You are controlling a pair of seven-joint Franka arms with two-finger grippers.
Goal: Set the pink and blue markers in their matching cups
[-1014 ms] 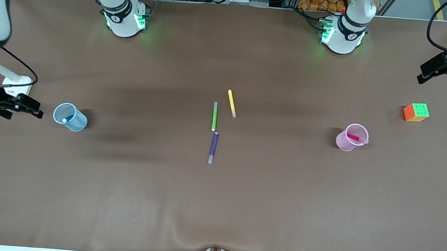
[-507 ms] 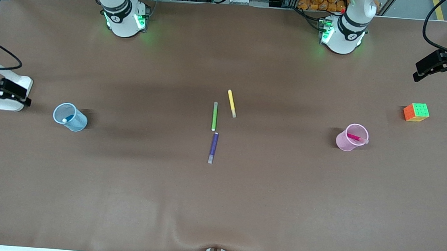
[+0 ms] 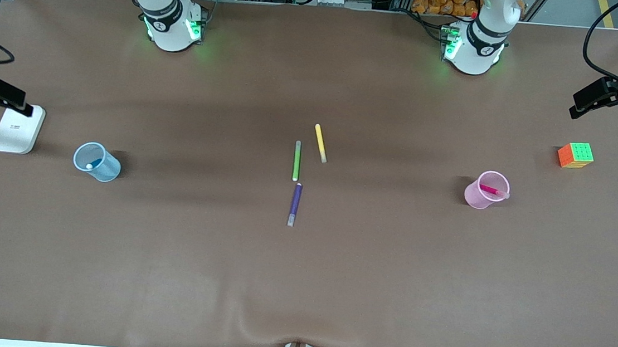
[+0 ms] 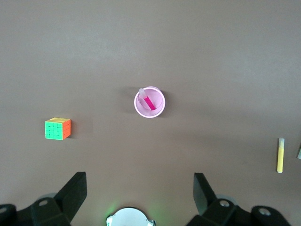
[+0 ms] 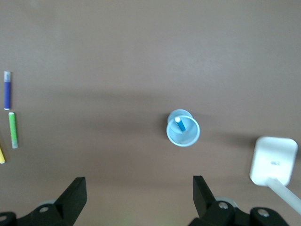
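There were five markers: a pink one [image 3: 491, 190], a blue one [image 5: 180, 125], a green one [image 3: 296, 160], a yellow one [image 3: 320, 142] and a purple one [image 3: 295, 203]. There were two cups, one pink [image 3: 485, 190] and one blue [image 3: 96, 161]. There was one puzzle cube [image 3: 575, 155] and one white box [image 3: 17, 128].

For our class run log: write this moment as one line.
pink marker: in pink cup | blue marker: in blue cup | left gripper: open | right gripper: open

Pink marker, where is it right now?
In the front view the pink marker stands tilted in the pink cup, toward the left arm's end of the table, with the colour cube nearby.
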